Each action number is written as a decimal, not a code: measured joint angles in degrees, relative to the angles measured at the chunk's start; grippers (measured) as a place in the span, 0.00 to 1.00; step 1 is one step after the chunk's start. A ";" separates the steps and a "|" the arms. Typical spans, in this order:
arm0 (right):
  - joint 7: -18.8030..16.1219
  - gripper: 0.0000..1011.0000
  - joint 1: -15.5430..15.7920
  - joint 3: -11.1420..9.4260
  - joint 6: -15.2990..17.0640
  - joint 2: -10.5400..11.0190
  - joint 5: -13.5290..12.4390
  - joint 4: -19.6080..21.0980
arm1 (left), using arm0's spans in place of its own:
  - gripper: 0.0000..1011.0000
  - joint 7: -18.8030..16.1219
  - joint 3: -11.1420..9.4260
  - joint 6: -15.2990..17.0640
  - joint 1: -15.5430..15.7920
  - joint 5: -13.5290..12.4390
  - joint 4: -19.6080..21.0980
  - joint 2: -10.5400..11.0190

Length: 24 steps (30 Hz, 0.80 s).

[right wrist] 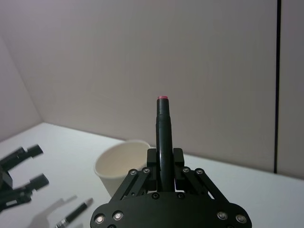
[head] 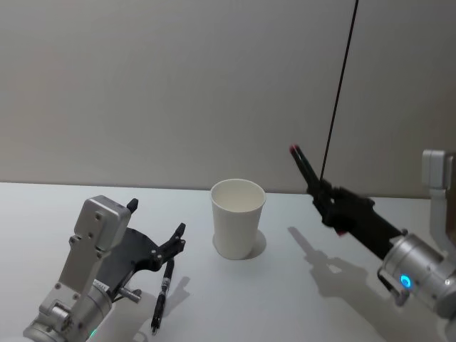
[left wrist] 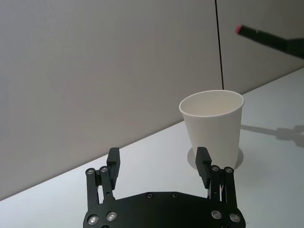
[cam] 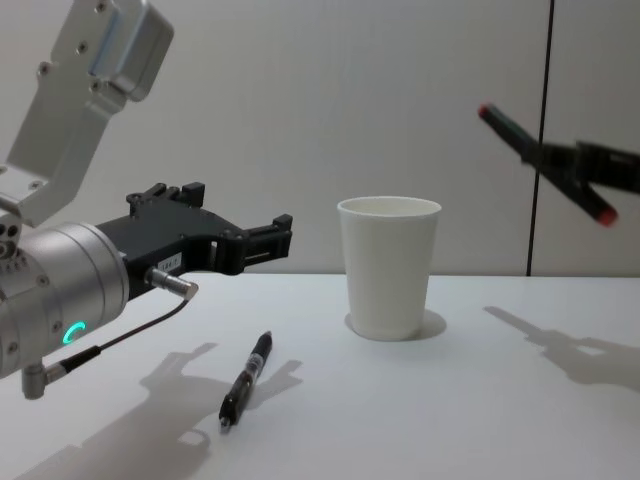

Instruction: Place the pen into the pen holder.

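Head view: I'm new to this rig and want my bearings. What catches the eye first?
The right gripper, raised to the right of the central white paper cup, clamps a red-tipped black pen pointing up. A second black pen lies on the table by the open left gripper.

You are looking at a smooth white tabletop (head: 249,306) that meets a plain pale grey wall (head: 142,85) under soft, even light. A thin black vertical line (head: 340,85) runs down that wall on the robot's right.
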<state>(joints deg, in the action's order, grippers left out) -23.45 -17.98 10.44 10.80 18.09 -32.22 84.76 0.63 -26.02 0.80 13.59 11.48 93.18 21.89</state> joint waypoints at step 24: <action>-9.96 0.19 -10.10 3.35 -7.43 -4.54 -4.42 -11.56 | 0.99 0.00 0.00 0.00 0.00 0.00 0.00 0.00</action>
<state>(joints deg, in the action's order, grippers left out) -33.41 -28.08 13.79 3.37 13.55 -36.65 73.20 0.63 -26.02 0.80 13.59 11.48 93.18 21.89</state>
